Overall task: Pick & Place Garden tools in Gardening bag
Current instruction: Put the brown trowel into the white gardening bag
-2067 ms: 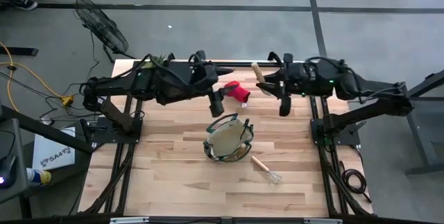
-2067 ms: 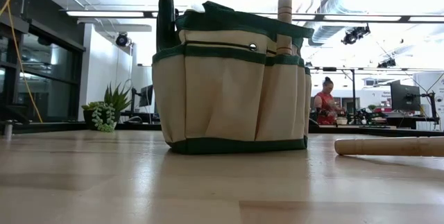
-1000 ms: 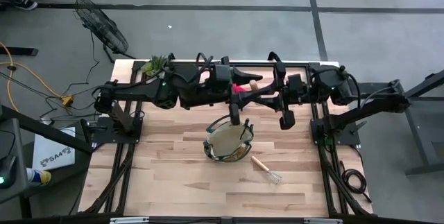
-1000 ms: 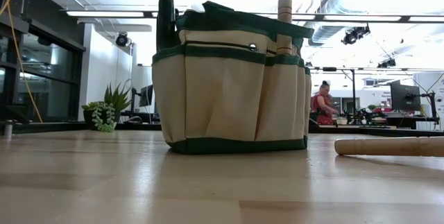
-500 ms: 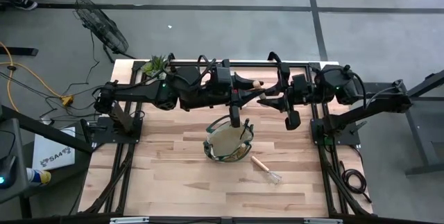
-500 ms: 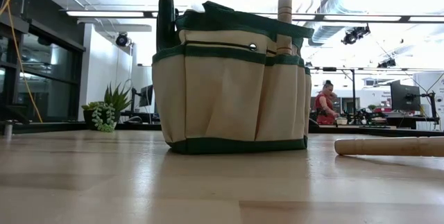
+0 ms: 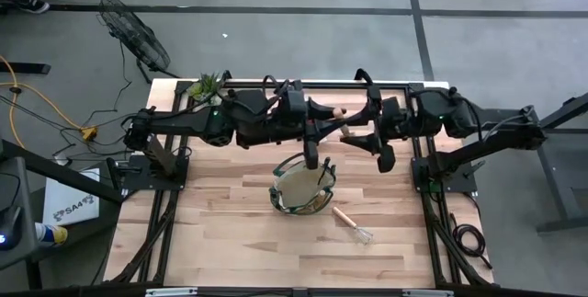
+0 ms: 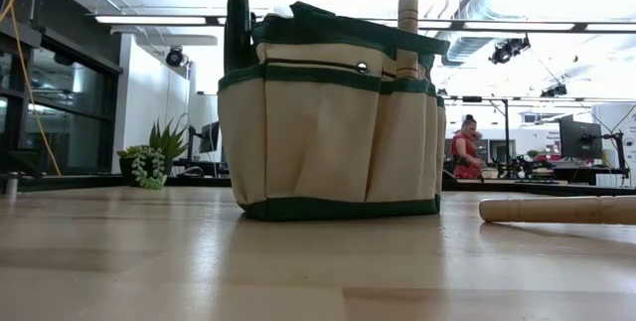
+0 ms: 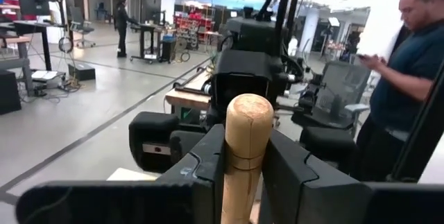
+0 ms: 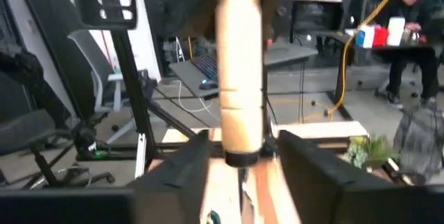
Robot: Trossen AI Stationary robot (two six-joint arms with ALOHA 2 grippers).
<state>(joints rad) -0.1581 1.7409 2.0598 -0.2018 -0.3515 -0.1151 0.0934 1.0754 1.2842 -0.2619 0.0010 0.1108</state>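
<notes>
Over the table's far middle, my left gripper (image 7: 327, 119) is shut on a garden tool with a wooden handle (image 7: 338, 111), whose rounded end sticks out past the fingers (image 9: 248, 113). Its working end is hidden by the arms. My right gripper (image 7: 355, 131) is open; in its wrist view its fingers (image 10: 186, 163) stand on either side of the same handle (image 10: 239, 64) with small gaps. The gardening bag (image 7: 301, 185) stands upright on its base below both grippers. A dark handle (image 8: 237, 23) and a wooden handle (image 8: 407, 18) stick up out of it. My left gripper pinches the wooden handle (image 9: 241, 175) between its two fingers, a little below the handle's rounded end. The fingers lie across the handle, one on each side. The tool is lifted clear of the table; its lower part is hidden by the gripper.
A wooden-handled wire rake (image 7: 352, 224) lies flat on the table near the bag's right side; its handle (image 8: 556, 209) shows in the low view. A green plant (image 7: 208, 85) sits at the far left corner. A person (image 9: 406, 78) stands beyond the table.
Both arms have stayed close together over the table's far middle with the wooden-handled tool between them. The red glove that showed between them a second ago is now covered by the arms. The bag and the rake have not moved.
</notes>
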